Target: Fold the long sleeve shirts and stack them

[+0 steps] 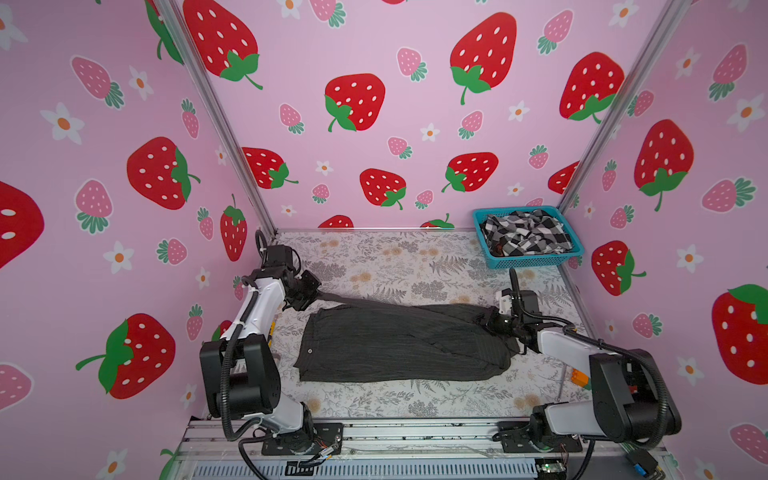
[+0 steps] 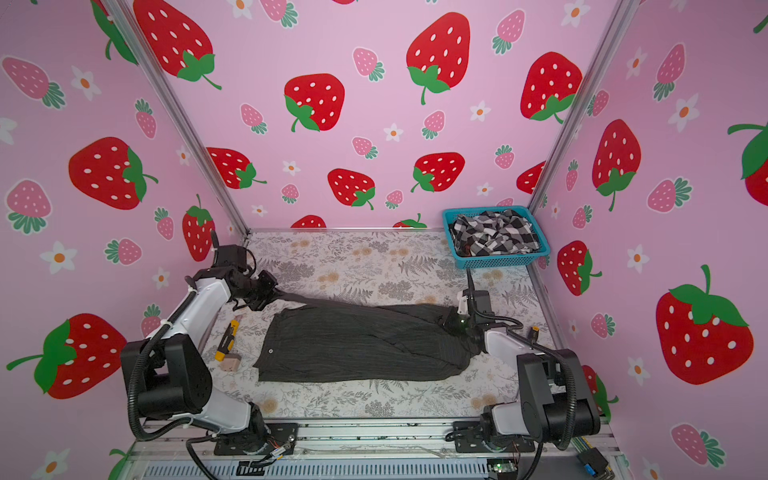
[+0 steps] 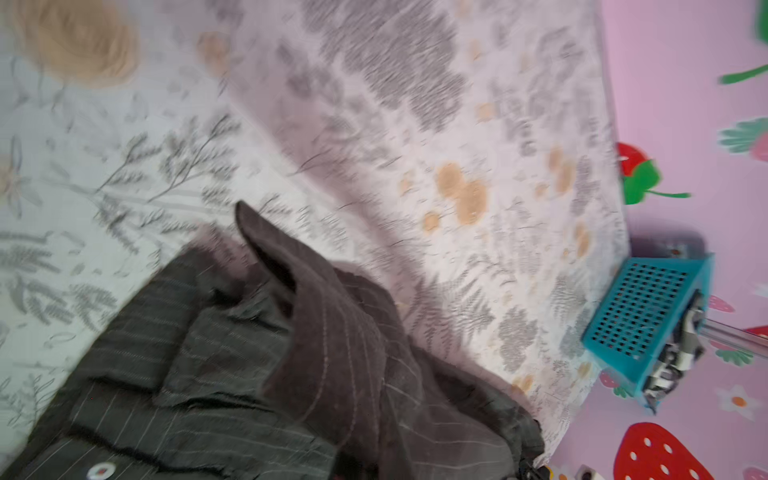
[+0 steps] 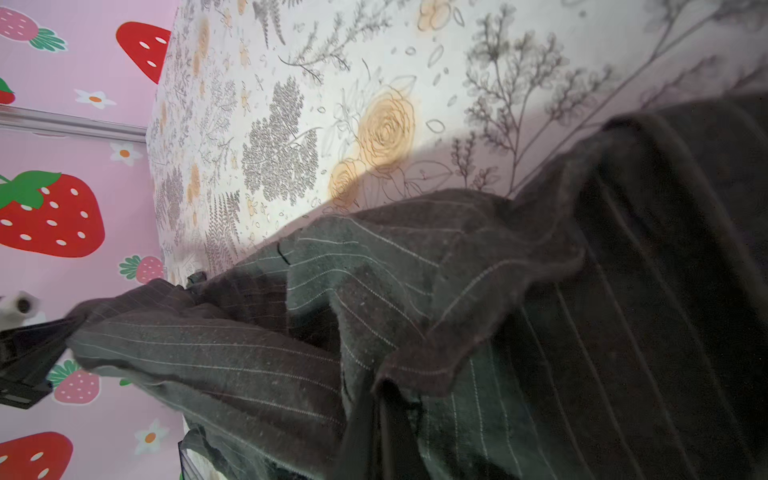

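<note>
1. Lower centre: the pinstriped shirt (image 1: pixel 399 345) lies flat, its upper edge pulled taut.
2. The left gripper (image 1: pixel 311 292) and right gripper (image 1: pixel 489 321) clench that edge, apparently for folding.
3. Right: the checked shirt (image 1: pixel 528 235) waits in its basket (image 1: pixel 536 262).

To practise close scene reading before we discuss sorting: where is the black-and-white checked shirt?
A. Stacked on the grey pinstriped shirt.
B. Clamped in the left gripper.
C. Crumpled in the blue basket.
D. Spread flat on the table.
C: in both top views the checked shirt lies crumpled inside the blue basket, apart from the grey pinstriped shirt on the table.
</note>
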### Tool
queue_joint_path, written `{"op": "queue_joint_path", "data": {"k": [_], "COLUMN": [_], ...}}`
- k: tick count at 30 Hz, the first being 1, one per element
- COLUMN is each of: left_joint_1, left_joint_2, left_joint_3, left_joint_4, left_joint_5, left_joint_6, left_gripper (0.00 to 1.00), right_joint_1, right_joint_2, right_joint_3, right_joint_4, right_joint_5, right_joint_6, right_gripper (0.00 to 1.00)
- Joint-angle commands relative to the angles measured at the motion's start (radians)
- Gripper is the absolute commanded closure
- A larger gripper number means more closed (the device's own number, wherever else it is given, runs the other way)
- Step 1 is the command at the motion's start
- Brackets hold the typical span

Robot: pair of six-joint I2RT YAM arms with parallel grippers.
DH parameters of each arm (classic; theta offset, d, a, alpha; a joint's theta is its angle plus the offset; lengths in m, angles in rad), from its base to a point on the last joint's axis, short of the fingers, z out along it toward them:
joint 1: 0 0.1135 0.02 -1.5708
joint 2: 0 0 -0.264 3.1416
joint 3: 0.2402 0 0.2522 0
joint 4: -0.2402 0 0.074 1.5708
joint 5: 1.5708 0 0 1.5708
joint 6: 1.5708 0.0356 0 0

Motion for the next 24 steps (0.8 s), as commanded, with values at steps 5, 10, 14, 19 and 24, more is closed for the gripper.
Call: {"op": "queue_joint_path", "data": {"k": [5,10,14,19,24], "left_joint_1": [0.05,0.052,0.053,0.05,0.05], "left_joint_2": [-0.09,-0.088,-0.049,-0.076,-0.108], "left_joint_3": [-0.233,-0.213,-0.245,-0.31,-0.277], "left_joint_4": [0.047,0.0,0.001,0.024,-0.052], "left_joint_5": [-0.044,-0.057,-0.028,-0.002,-0.028], "left_joint_6": [-0.042,0.001,-0.001,0.0,0.024], "left_gripper": [1.0,1.0,1.0,0.93,0.45], "right_joint_1": [-0.005,-0.006,-0.005,-0.005,-0.004], "right_joint_2": [-0.024,-0.005,0.001,-0.037,-0.167], "right_joint_3": [-0.066,-0.075,-0.063,-0.032,0.046], "right_joint_4": [0.024,0.039,0.03,-0.048,-0.242], "right_joint_5": [0.007,0.008,0.024,0.039,0.11], "right_joint_6": [0.006,0.008,0.003,-0.019,-0.08], "right_gripper": [1.0,1.0,1.0,0.63,0.43]}}
